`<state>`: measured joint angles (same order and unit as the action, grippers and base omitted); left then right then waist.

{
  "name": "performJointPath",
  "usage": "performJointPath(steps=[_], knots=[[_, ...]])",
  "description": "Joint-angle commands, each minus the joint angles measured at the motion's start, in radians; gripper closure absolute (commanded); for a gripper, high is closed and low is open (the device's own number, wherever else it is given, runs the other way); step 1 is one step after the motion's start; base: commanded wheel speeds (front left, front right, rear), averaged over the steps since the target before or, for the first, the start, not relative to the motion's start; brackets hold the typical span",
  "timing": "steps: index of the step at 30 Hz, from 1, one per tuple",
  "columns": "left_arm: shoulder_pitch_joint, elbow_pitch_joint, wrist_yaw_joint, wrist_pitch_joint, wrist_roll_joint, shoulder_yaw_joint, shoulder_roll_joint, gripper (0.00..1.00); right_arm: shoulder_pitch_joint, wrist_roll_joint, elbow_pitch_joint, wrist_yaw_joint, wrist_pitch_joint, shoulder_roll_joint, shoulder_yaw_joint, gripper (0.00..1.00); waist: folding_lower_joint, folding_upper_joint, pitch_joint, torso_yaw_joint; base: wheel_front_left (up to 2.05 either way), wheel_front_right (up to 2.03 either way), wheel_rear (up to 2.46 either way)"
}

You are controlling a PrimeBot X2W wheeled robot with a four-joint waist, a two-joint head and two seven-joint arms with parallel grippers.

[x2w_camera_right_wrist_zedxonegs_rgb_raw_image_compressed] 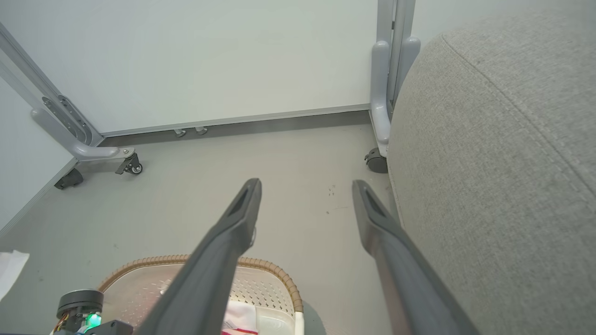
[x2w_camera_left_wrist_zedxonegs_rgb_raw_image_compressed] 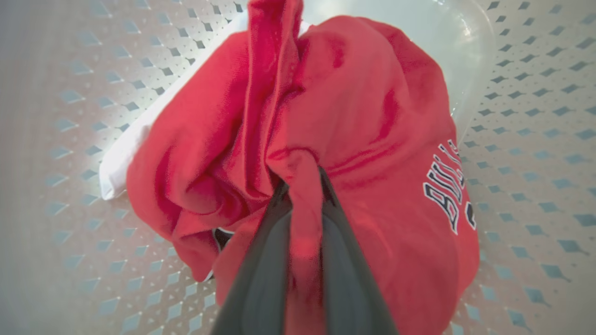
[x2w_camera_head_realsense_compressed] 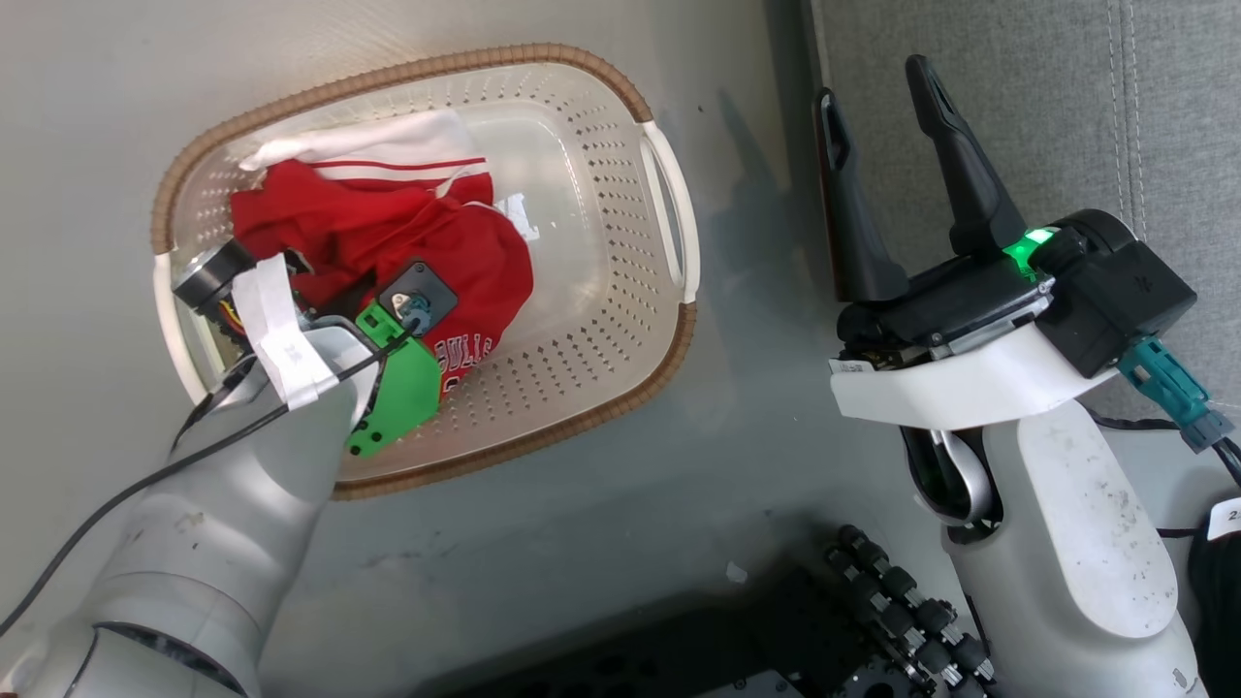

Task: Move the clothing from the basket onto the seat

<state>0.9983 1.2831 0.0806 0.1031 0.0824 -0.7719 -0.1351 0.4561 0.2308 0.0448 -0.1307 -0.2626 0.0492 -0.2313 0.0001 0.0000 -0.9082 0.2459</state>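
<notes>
One bunched red jersey (x2w_camera_left_wrist_zedxonegs_rgb_raw_image_compressed: 372, 116), white BULLS lettering, cream basket (x2w_camera_head_realsense_compressed: 620, 320)

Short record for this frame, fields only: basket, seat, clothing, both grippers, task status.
basket: on the floor, left of the seat
seat: grey cushion at the robot's right
clothing: red jersey bunched inside the basket
left gripper: shut on a fold of the clothing
right gripper: open, holding nothing, beside the seat
status: clothing gripped, not yet out of the basket
</notes>
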Motion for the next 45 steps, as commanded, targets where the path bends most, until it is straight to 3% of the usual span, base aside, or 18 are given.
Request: performJointPath(steps=[1, 8, 14, 35, 45], knots=[[-0.011, -0.006, -0.006, 0.024, -0.01, 0.004, 0.007, 1.0, -0.009, -0.008, -0.005, 0.0, -0.003, 0.002, 0.005, 0.0, -0.0001, 0.0, 0.028, -0.018, 0.0, 0.0, 0.0], [-0.063, -0.042, -0.002, 0.131, -0.089, 0.05, 0.043, 1.0, -0.042, -0.028, -0.027, 0.0, -0.003, 0.002, 0.022, 0.0, -0.0001, 0.0, 0.122, -0.053, 0.0, 0.0, 0.0], [-0.124, -0.12, 0.013, 0.162, -0.165, 0.093, 0.055, 1.0, -0.076, -0.049, -0.046, 0.0, -0.003, 0.003, 0.043, 0.0, -0.0001, 0.0, 0.215, -0.088, 0.0, 0.0, 0.0], [-0.466, -0.81, -0.033, 0.163, -0.274, 0.241, 0.0, 1.0, -0.253, -0.101, -0.091, 0.0, 0.005, 0.003, 0.1, 0.0, -0.0001, 0.0, 0.548, -0.197, 0.0, 0.0, 0.0], [-0.561, -1.094, -0.045, 0.163, -0.31, 0.343, 0.005, 1.0, -0.326, -0.1, -0.062, 0.0, 0.045, 0.003, 0.103, 0.0, -0.0001, 0.0, 0.661, -0.221, 0.0, 0.0, 0.0]])
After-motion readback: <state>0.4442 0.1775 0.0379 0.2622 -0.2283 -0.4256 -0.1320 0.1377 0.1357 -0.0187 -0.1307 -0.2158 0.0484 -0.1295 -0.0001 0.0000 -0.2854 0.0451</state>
